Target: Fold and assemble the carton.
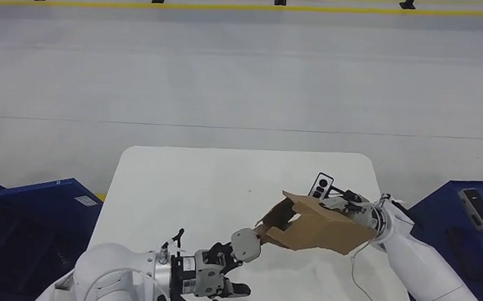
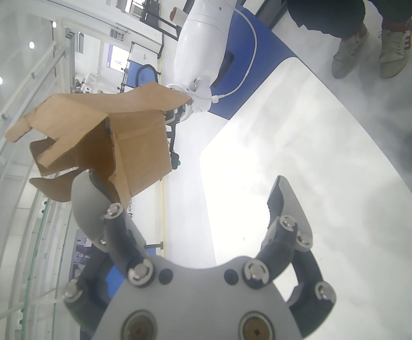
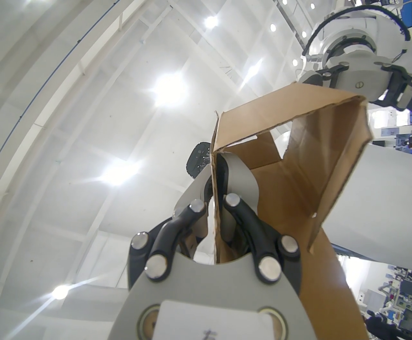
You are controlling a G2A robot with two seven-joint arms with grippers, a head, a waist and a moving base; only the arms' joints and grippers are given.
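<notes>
A brown carton (image 1: 316,224) hangs half-formed above the right side of the white table (image 1: 198,189), its open end and loose flaps toward the table's middle. My right gripper (image 1: 349,208) is shut on the carton's wall at the far end; in the right wrist view the right gripper (image 3: 215,167) clamps a cardboard edge of the carton (image 3: 289,180). My left gripper (image 1: 240,247) stands open just below the flaps. In the left wrist view, one finger (image 2: 93,193) of the left gripper (image 2: 186,193) lies against the lower edge of the carton (image 2: 135,141), while the other is apart.
Blue bins stand beside the table on the left (image 1: 24,221) and on the right (image 1: 460,211). A thin cable (image 1: 358,272) hangs from the right arm over the table's right front corner. The table's back and left parts are bare.
</notes>
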